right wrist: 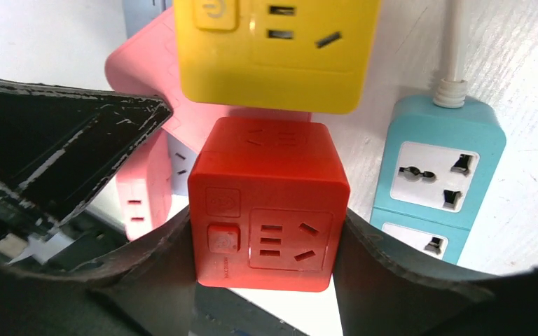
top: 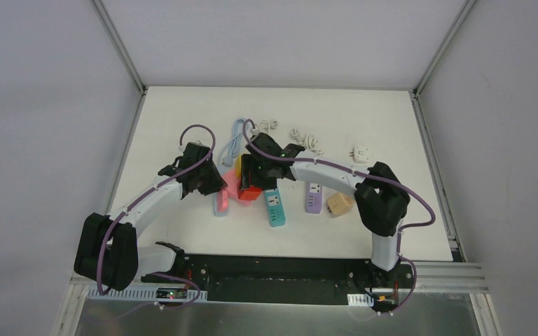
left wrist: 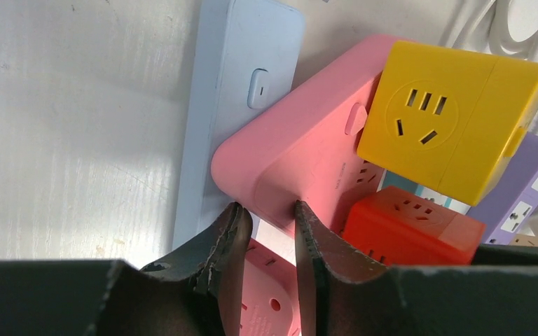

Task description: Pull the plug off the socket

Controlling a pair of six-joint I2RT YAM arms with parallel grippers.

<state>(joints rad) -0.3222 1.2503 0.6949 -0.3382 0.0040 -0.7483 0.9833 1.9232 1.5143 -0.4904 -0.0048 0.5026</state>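
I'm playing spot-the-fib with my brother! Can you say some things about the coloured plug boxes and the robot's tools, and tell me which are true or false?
1. The right tool squeezes the red cube from two sides. True.
2. The yellow block lies alone on bare table. False: it sits on the pink strip, beside the red cube.
3. A white cord runs into the teal strip. True.
4. The left tool grips the yellow block. False: its fingers pinch the pink strip.

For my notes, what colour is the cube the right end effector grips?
Red cube, right wrist view.
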